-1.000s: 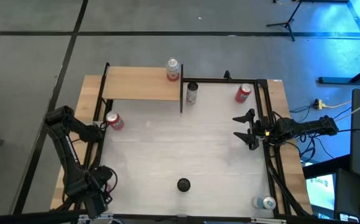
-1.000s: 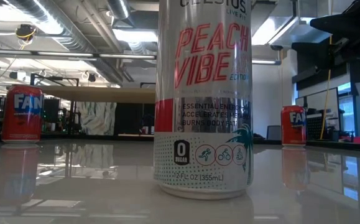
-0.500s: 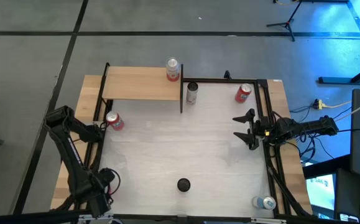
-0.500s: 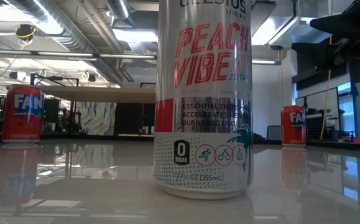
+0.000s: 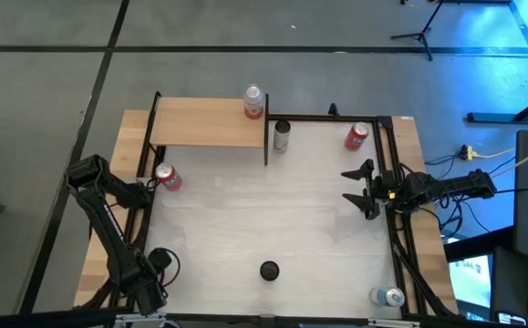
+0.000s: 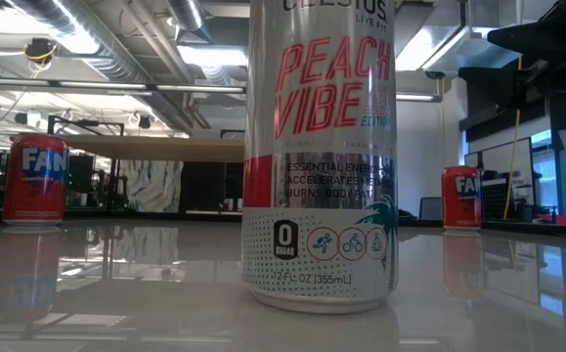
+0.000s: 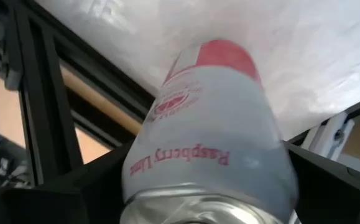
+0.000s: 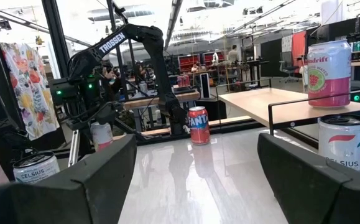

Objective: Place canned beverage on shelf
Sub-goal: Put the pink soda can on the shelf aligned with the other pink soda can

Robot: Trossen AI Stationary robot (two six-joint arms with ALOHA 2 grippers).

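A grey can with a red base and "Raspberry Lime" lettering (image 7: 211, 112) stands on the table at the near left corner (image 8: 102, 134). My left gripper (image 7: 207, 186) points down over it, open, one dark finger on each side of its upper part; in the high view the arm (image 5: 145, 278) hides the can. The shelf (image 5: 204, 123), a tan board in a black frame, stands at the far left and bears a pink can (image 5: 253, 102) at its right end. My right gripper (image 5: 366, 191) waits open and level at the table's right edge. My left gripper comes from above, pointing down, with its fingers (image 7: 61, 193) on either side of the can's wall just below the top rim (image 7: 186, 208). The can stands upright on the table. I cannot tell whether the fingers touch it.
A red Fanta can (image 5: 166, 178) stands by the left frame and another (image 5: 357, 137) at the far right. A Celsius can (image 5: 282, 135) stands beside the shelf, a tall one (image 6: 320, 156) near the front edge, and one (image 5: 388, 296) at the near right corner.
My left gripper has come down toward the table at the near left corner, over the grey can. The right arm and all the cans have kept still.
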